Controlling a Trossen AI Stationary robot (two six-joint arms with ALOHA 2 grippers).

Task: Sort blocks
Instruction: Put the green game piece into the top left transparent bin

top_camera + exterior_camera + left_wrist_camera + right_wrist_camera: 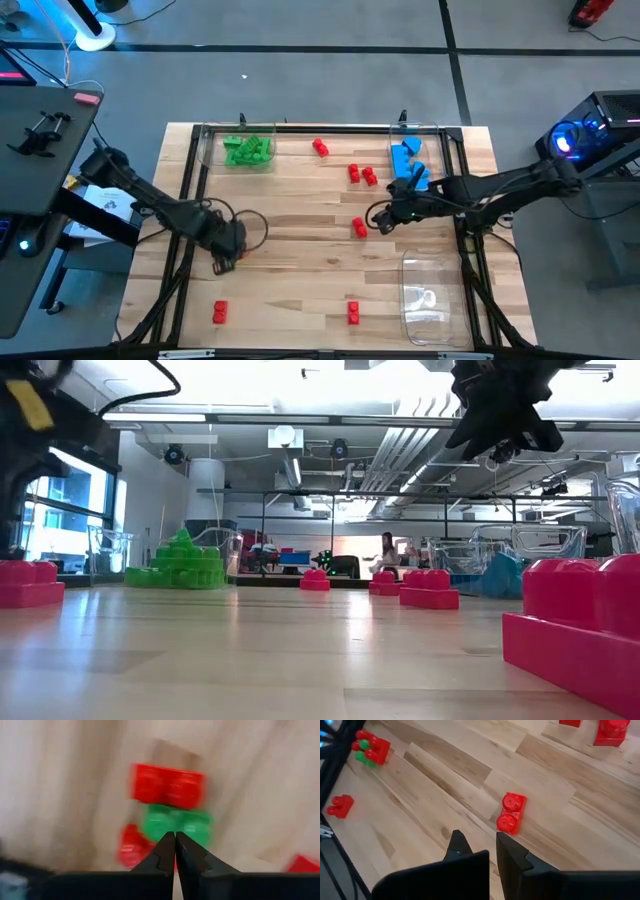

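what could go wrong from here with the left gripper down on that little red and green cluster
1. The left gripper looks shut with its tips together in front of the green block, apparently holding nothing, so a lift may come up empty.
2. Red blocks sit tight against the green one; another try could knock the cluster apart or drag a red block along.

Laboratory or open office: exposed ceiling ducts, glass partitions, a seated person beyond the wooden table, concrete floor.
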